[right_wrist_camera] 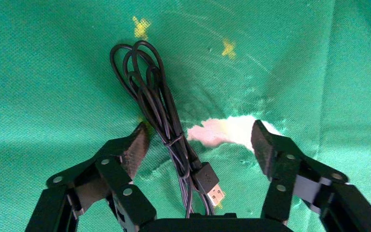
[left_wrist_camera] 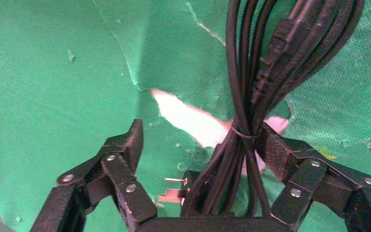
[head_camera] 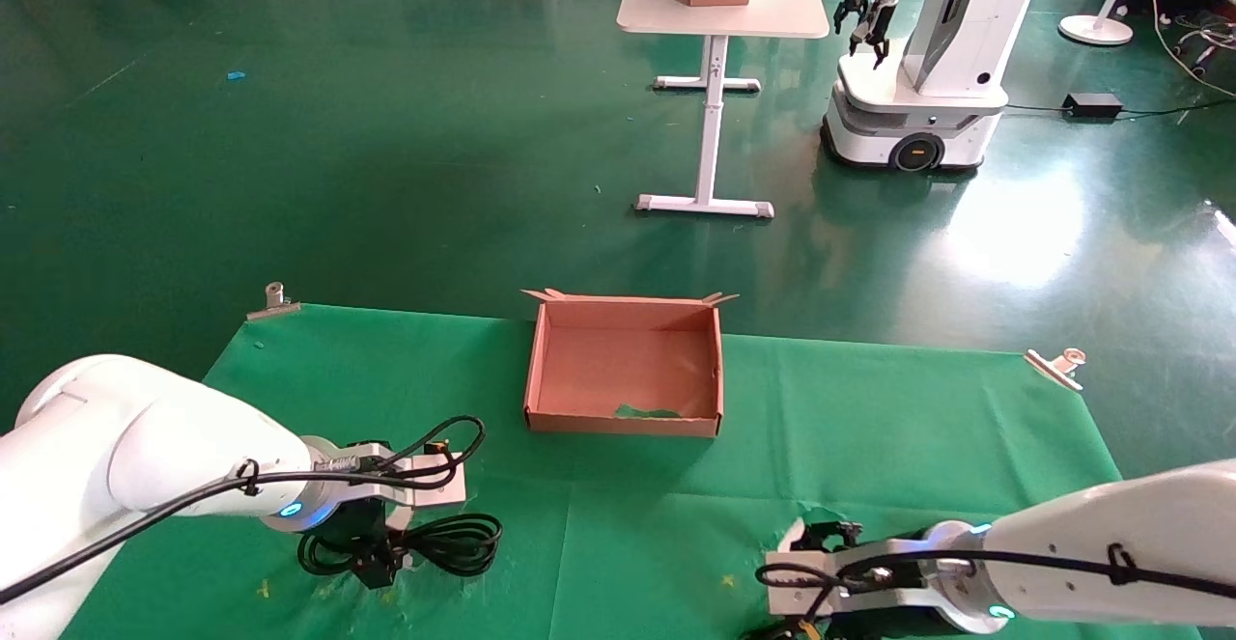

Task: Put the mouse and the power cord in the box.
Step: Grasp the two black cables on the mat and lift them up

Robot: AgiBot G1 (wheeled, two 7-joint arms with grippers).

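Near the 1 shallow cardboard box point(head_camera: 626, 367), left gripper point(left_wrist_camera: 200, 145) is spreading around the thick coiled power cord point(left_wrist_camera: 265, 67); right gripper point(right_wrist_camera: 198, 140) is gaping over thin cable point(right_wrist_camera: 154, 101).

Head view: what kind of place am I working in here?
Probably a robotics lab or test hall: a glossy green floor, another wheeled robot parked beside a white table, and a green cloth clipped over this workbench.

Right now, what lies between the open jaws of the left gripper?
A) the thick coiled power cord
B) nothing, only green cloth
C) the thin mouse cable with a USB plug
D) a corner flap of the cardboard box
A: in the left wrist view the tied bundle of the power cord runs between the wide-open jaws of the left gripper, its pronged plug near the palm.
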